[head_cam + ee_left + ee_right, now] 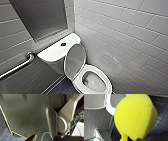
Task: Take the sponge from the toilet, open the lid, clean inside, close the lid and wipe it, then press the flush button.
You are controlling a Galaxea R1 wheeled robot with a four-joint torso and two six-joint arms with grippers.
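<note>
- Grip: right tool (134, 139) is just a dark edge under the sponge (135, 117). It looks clamped on the sponge's pinched lower end, but the view is poor, so probably.
- sponge: yellow, up in the air, with the white seat ring (109, 106) and dark blue floor tiles (161, 112) behind it.
- left tool (43, 139): can't tell open or closed. It sits by the robot's own dark plate, with a blue cable (76, 124) looping past.
- toilet (56, 52): in the corner of white tiled walls (130, 32), seat ring down, bowl open.
- lid (75, 60): raised, leaning back against the tank.
- flush button (63, 44): dark dot mid tank top.
- grab bar (17, 66): on the wall beside the tank.
</note>
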